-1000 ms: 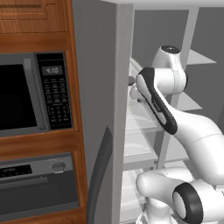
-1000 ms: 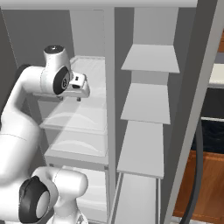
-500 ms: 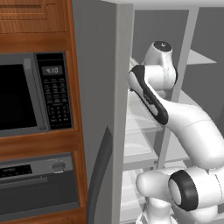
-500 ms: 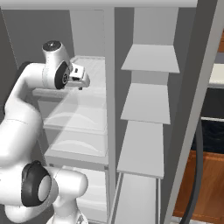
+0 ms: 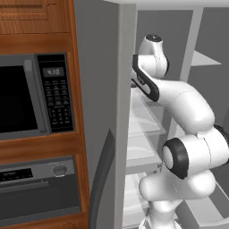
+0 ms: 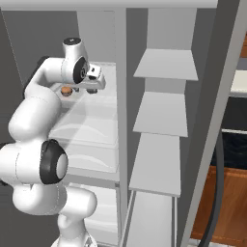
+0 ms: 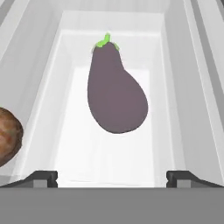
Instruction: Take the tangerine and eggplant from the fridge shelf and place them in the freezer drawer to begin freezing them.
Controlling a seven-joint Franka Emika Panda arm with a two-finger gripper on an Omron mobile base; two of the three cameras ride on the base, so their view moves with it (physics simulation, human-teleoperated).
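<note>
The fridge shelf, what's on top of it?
On the fridge shelf lie an eggplant and, beside it, a tangerine, partly cut off by the picture's edge. The open gripper holds nothing.

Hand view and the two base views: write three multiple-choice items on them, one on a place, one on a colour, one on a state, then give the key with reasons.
1. In the hand view, where does the small round orange-brown tangerine lie relative to the dark purple pear-shaped eggplant?
A. At the left edge, nearer the camera
B. On top of it
C. Far behind it

2. What colour is the eggplant's stem end?
A. Red
B. Bright green
C. Blue

3. How do the gripper's two dark fingers stand?
A. Closed on the eggplant
B. Closed on the tangerine
C. Spread wide, holding nothing

Key: 1 A, the tangerine sits cut off at the left edge, lower in the picture than the eggplant. 2 B, a green cap tops the eggplant's narrow end. 3 C, the tips stand far apart with only the white ribbed fridge shelf between them.
</note>
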